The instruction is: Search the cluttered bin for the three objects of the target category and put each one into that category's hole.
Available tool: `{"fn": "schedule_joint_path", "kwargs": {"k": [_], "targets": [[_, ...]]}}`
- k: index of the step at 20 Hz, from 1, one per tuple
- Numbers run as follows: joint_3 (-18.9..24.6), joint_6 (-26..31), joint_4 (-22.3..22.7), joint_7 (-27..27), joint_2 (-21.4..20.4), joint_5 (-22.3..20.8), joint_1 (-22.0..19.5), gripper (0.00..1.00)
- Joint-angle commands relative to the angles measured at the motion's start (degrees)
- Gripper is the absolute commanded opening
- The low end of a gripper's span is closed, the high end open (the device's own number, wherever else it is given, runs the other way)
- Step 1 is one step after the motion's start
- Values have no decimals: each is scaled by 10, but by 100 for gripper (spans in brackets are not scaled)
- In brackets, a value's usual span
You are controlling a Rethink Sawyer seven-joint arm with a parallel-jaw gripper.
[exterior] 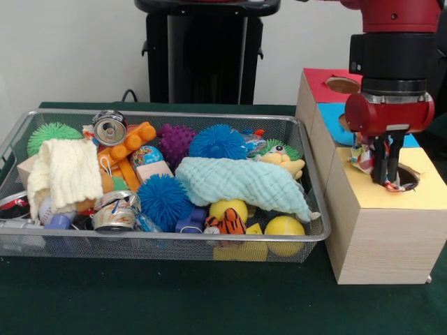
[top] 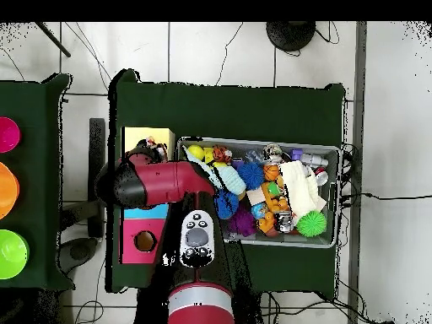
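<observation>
A wire bin (exterior: 307, 183) holds spiky balls, cans and cloths. Over the yellow box's hole (exterior: 408, 180), the gripper (exterior: 386, 176) pinches a polka-dot wrapper (exterior: 363, 155) that hangs at the hole's rim.

No legible text or labels anywhere

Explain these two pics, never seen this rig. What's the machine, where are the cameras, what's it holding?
It is a red and black robot arm with a grasping tool at its end. One picture looks across the table toward the robot; the other looks straight down, with the robot's base at the bottom. On the green table sits a wire mesh bin piled with spiky balls, dented cans, cloths and toys. Beside it stand wooden boxes with yellow, blue and red tops, each with a hole. The tool hangs over the yellow box's hole, shut on a crumpled polka-dot wrapper, apparently about to drop it in.
</observation>
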Motion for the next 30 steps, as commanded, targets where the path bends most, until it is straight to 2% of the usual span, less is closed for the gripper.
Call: {"fn": "schedule_joint_path", "kwargs": {"k": [1, 6, 12, 18, 25, 30], "targets": [[-20, 32, 98, 152, 27, 22, 20, 0], [-51, 57, 98, 158, 14, 42, 51, 0], [-42, 39, 104, 146, 25, 60, 47, 0], [-52, 46, 93, 146, 30, 76, 64, 0], [-28, 25, 65, 121, 63, 86, 48, 0], [3, -30, 60, 121, 93, 95, 29, 0]]}}
